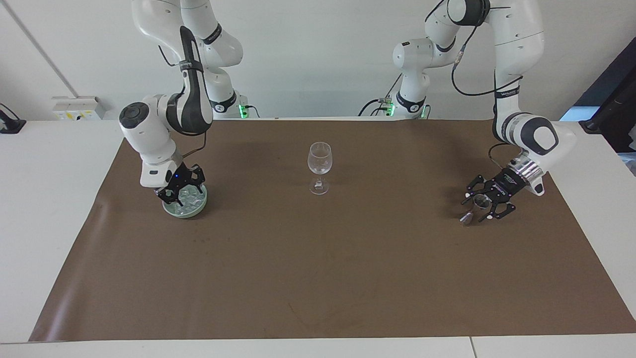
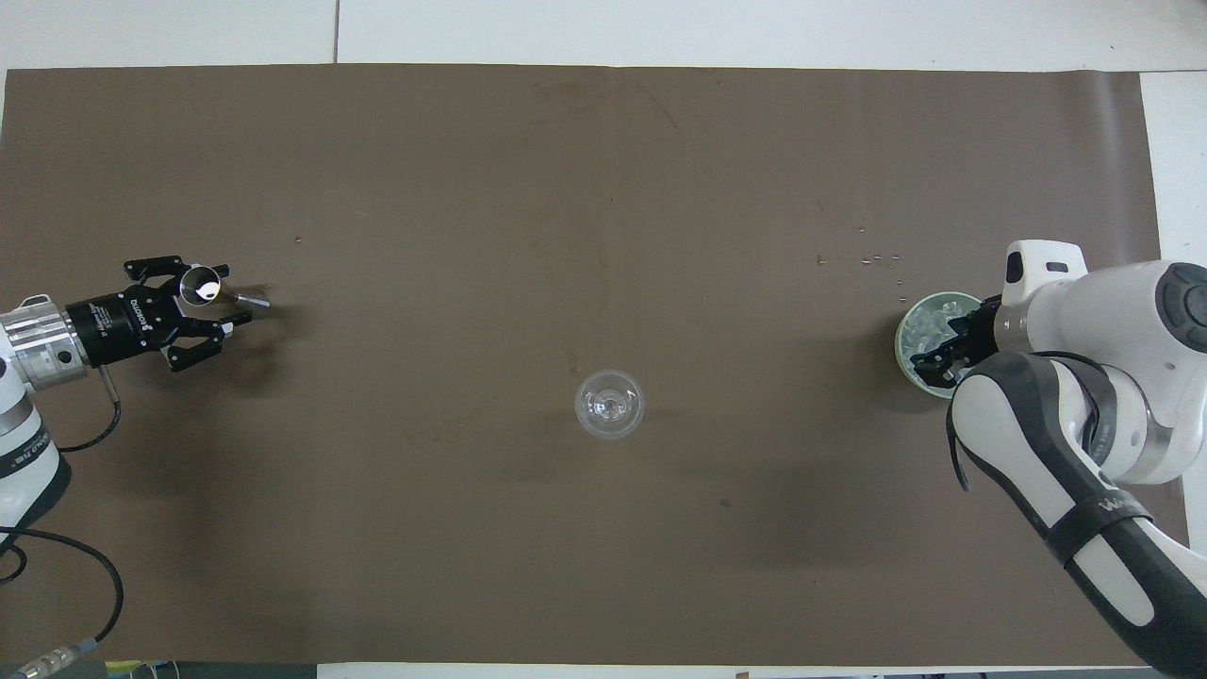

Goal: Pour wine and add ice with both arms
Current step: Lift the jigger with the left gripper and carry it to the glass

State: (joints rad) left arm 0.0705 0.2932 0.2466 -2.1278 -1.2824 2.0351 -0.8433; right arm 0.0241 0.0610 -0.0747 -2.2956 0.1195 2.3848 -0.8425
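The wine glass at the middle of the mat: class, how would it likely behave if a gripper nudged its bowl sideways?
The wine glass would probably tip: a wide bowl stands on a thin stem over a small foot. Being clear glass, it would likely break easily and feel slippery.

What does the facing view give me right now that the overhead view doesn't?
Only the facing view shows both arms up to their bases, the wall, and the wine glass in profile with stem and foot. Only the overhead view looks straight into the metal jigger and shows specks on the mat by the bowl. Both show the right gripper down in the bowl of ice and the left gripper around the jigger.
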